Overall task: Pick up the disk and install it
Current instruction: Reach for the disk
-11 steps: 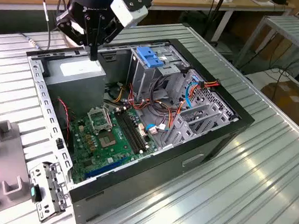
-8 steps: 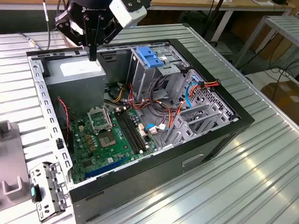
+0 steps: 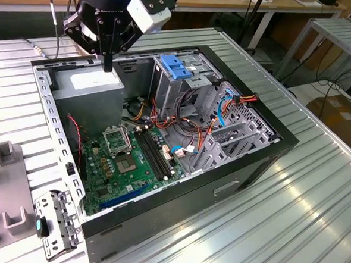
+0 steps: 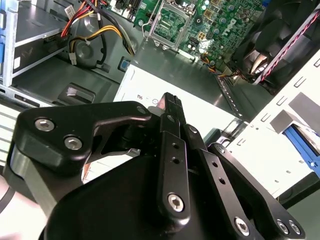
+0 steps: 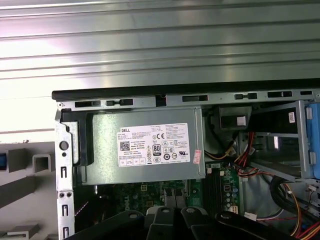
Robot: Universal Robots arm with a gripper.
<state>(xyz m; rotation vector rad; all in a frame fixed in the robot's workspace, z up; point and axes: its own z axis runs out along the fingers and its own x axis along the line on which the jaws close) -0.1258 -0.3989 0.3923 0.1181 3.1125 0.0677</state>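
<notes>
The disk is out of view. My black gripper [image 3: 108,66] hangs over the back left corner of the open computer case [image 3: 251,166], just above the grey power-supply box [image 3: 89,81] with its white label. In the second wrist view the gripper [image 4: 172,100] has its two fingers pressed together with nothing between them. The first wrist view looks straight down on the power-supply box [image 5: 145,145]. The metal drive cage [image 3: 184,84] with a blue plastic latch [image 3: 175,66] stands to the exterior view's right of the gripper.
A green motherboard [image 3: 132,158] lies on the case floor, with loose red, orange and blue cables [image 3: 221,110] near the cage. A grey fixture with blocks [image 3: 5,181] and a loose metal bracket [image 3: 57,216] sit on the ribbed table at the exterior view's left.
</notes>
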